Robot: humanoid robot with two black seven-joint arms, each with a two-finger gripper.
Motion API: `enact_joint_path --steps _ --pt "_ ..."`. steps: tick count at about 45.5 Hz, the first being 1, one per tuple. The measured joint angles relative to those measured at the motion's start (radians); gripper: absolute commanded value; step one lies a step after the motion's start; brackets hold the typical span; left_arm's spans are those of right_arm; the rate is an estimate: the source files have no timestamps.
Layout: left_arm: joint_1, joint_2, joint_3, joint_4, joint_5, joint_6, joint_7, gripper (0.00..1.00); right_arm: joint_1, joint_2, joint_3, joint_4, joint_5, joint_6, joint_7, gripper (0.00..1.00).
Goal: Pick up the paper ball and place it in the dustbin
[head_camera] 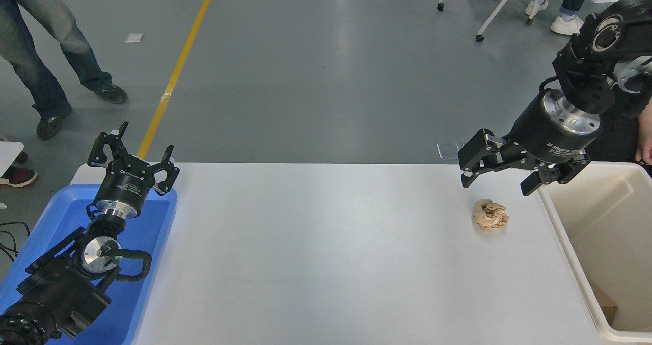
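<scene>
The right black gripper (496, 179) hangs with its fingers spread wide and nothing in them. The crumpled tan paper ball (490, 215) sits on the white table (326, 253) just below it, probably untouched, though height is hard to judge. The big cream-white plastic dustbin (563, 233) is right beside it. The left gripper (133, 155), also spread, is parked over a blue plastic tray (153, 222).

Both arms are black with silver wrist rings. The right gripper (498, 179) carries small white lettering, too small to read; the left gripper (133, 165) shows similar print.
</scene>
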Motion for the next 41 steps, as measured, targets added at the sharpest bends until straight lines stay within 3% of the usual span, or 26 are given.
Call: enact_joint_path --steps 21,41 --pt "0.000 0.000 0.000 0.000 0.000 0.000 0.001 0.99 -0.033 0.001 -0.001 -0.038 -0.003 -0.008 0.000 1.00" --pt "0.000 0.000 0.000 0.000 0.000 -0.001 0.000 0.99 -0.304 0.040 0.016 -0.398 0.003 -0.167 0.002 1.00"
